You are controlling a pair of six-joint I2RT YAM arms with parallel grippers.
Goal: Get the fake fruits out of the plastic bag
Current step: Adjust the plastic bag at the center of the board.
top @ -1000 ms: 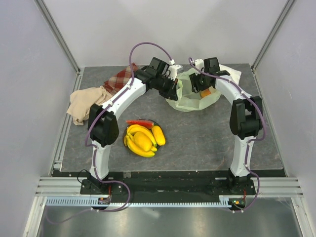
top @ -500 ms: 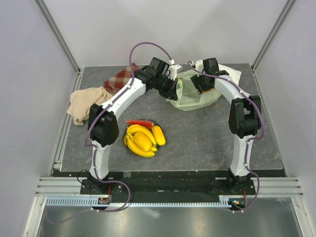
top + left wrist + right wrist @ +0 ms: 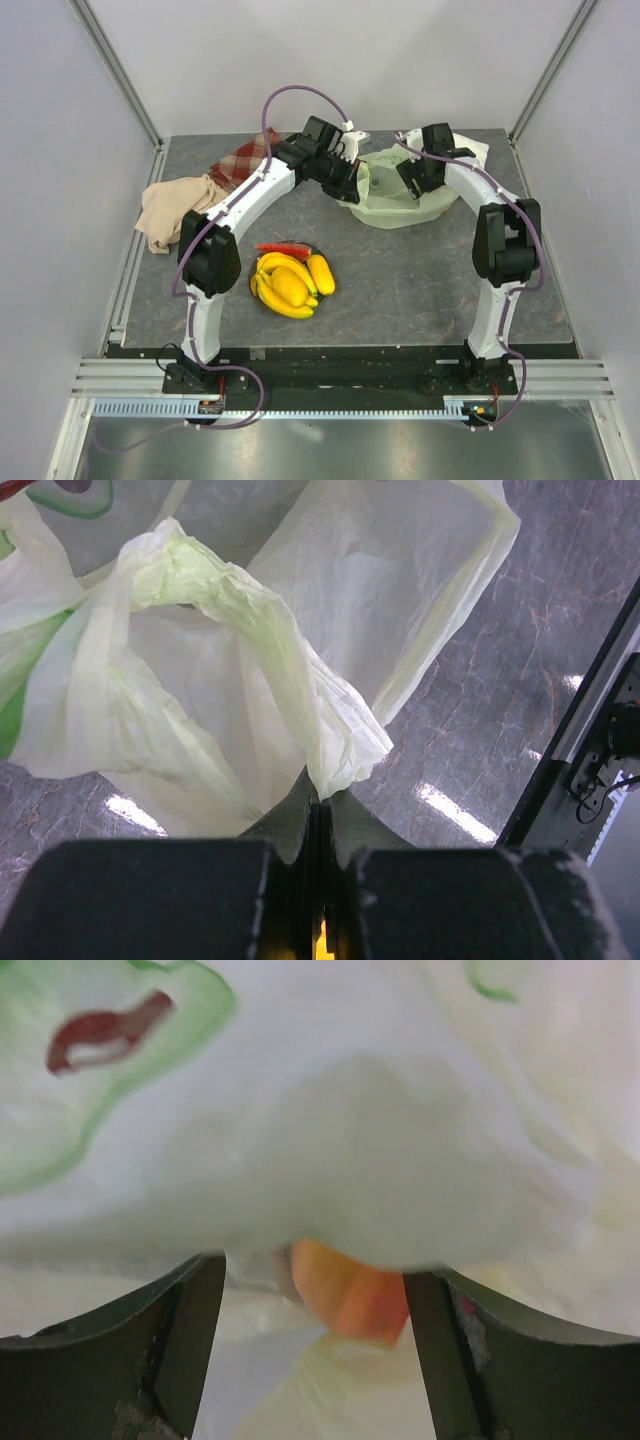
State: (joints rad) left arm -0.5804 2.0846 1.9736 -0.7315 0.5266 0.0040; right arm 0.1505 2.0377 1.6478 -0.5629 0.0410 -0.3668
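Observation:
The pale yellow-green plastic bag (image 3: 390, 205) lies at the back middle of the table. My left gripper (image 3: 352, 178) is shut on a fold of the bag's edge (image 3: 335, 750) and holds it up. My right gripper (image 3: 415, 180) reaches into the bag's mouth, open. In the right wrist view an orange-pink peach (image 3: 350, 1295) sits between its spread fingers (image 3: 190, 1330), half covered by bag film (image 3: 330, 1150); the grip is not closed on it. A dark plate (image 3: 313, 249) holds a red watermelon slice (image 3: 282, 247), a banana bunch (image 3: 272, 293) and yellow oblong fruits (image 3: 321, 272).
A beige cloth (image 3: 175, 212) lies at the left edge and a red checked cloth (image 3: 243, 160) at the back left. A white towel (image 3: 478, 150) lies behind the right arm. Metal frame posts (image 3: 120, 75) stand at the back corners.
My right gripper has moved right and deeper into the bag. The bag has shifted right with it, and the peach no longer shows from above. The left arm has not moved.

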